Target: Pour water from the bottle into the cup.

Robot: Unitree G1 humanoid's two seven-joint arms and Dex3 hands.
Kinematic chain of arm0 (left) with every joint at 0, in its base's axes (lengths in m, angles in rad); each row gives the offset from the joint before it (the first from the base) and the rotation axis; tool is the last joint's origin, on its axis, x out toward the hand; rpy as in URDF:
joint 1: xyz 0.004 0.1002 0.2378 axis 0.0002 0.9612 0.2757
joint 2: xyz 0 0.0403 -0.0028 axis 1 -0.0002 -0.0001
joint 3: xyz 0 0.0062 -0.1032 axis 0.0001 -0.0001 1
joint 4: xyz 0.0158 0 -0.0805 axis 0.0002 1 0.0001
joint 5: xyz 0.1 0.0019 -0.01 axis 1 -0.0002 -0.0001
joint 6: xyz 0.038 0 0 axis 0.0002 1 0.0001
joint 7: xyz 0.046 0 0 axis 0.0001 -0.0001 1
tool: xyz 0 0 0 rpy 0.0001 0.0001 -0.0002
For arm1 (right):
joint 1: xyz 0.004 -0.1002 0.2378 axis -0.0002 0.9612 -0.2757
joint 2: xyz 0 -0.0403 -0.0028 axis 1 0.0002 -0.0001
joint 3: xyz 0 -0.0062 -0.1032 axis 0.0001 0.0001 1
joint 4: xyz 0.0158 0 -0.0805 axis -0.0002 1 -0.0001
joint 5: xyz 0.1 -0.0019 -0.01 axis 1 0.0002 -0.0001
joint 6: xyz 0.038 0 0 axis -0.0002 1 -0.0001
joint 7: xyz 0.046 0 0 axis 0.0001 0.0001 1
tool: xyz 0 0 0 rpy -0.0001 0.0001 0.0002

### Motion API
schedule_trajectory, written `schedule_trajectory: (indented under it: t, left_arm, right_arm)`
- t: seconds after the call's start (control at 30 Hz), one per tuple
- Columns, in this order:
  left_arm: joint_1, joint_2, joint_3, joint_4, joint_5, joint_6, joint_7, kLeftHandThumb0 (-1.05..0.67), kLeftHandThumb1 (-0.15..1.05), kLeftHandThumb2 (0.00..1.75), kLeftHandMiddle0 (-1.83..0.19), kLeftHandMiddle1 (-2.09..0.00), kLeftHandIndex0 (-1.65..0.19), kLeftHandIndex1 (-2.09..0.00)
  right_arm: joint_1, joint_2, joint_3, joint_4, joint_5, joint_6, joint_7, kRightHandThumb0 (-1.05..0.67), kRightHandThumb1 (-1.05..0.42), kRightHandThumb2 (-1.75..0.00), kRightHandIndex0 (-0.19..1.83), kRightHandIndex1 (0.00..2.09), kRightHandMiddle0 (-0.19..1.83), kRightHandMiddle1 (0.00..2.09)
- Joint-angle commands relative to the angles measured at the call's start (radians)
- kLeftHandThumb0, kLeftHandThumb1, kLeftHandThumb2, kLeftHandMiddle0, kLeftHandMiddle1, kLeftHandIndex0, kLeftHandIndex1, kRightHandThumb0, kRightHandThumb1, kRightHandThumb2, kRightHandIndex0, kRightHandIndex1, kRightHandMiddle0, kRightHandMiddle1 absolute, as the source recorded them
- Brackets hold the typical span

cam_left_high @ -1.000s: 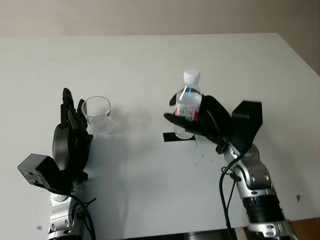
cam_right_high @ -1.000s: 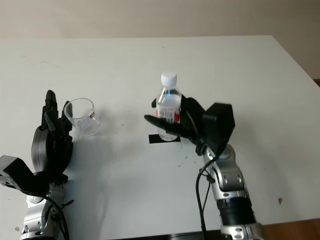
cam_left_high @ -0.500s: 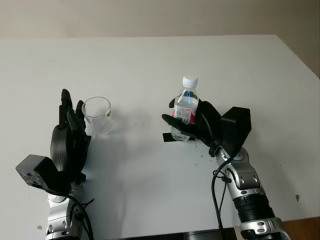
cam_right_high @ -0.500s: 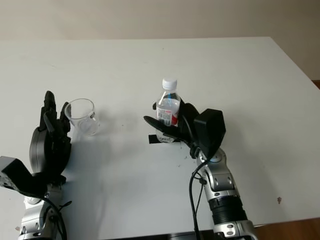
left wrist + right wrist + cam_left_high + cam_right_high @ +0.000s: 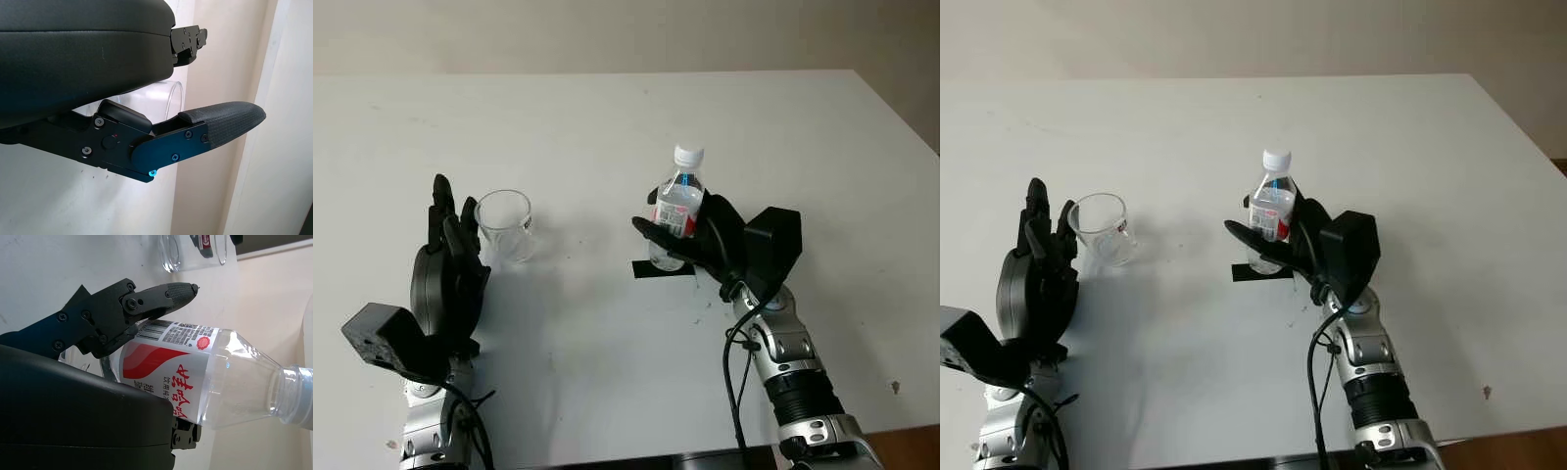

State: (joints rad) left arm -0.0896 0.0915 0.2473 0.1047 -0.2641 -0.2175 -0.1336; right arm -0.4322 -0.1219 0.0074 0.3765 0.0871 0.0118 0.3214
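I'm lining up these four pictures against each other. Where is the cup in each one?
Left eye view: the cup stands left of centre, just beyond the open left hand.
Right eye view: cup at left.
Left wrist view: its rim shows behind the hand.
Right wrist view: near the frame's edge.
Shared landmark: the bottle, held by the right hand.

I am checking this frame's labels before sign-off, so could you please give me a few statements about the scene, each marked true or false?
1. The right robot hand grips the bottle. True.
2. The bottle's white cap is off. False: it is still on the neck.
3. The cup stands upright on the table. True.
4. The left robot hand holds the cup. False: it is open beside the cup, holding nothing.
5. The bottle lies flat on the table. False: it is nearly upright over a black tape mark.
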Motion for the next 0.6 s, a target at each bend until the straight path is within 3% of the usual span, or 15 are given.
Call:
schedule_trajectory:
  t: [0.0,0.1,0.23,0.47,0.57]
  left_arm:
    - [0.006,0.004,0.001,-0.008,0.005,0.0,0.001,-0.87,1.05,0.75,0.19,-0.33,0.12,0.0]
    - [0.006,0.006,0.001,-0.007,0.0,0.0,-0.005,-0.87,1.05,0.75,0.19,-0.32,0.13,0.0]
    - [0.008,0.007,0.001,-0.008,0.001,0.0,-0.007,-0.87,1.05,0.75,0.19,-0.32,0.13,0.0]
    - [0.006,0.008,0.003,-0.003,0.0,-0.005,-0.012,-0.87,1.05,0.76,0.19,-0.3,0.13,0.0]
    - [0.006,0.006,0.004,-0.005,0.0,-0.003,-0.01,-0.87,1.05,0.76,0.19,-0.3,0.12,0.0]
  right_arm:
    - [0.02,-0.025,0.009,-0.03,-0.004,0.009,0.024,-0.28,-1.05,-0.37,0.98,2.09,-0.17,2.09]
    - [0.031,-0.052,0.023,-0.053,-0.008,0.005,0.072,-0.3,-1.05,-0.32,0.87,2.09,0.14,2.09]
    - [0.049,-0.075,0.033,-0.096,0.001,0.03,0.119,-0.32,-1.05,-0.24,0.76,2.09,0.24,2.09]
    - [0.073,-0.083,0.029,-0.13,-0.001,0.049,0.124,-0.35,-1.04,-0.09,0.35,2.09,0.01,2.09]
    - [0.074,-0.088,0.029,-0.111,-0.019,0.034,0.11,-0.4,-1.0,-0.05,-0.06,2.09,-0.15,2.09]
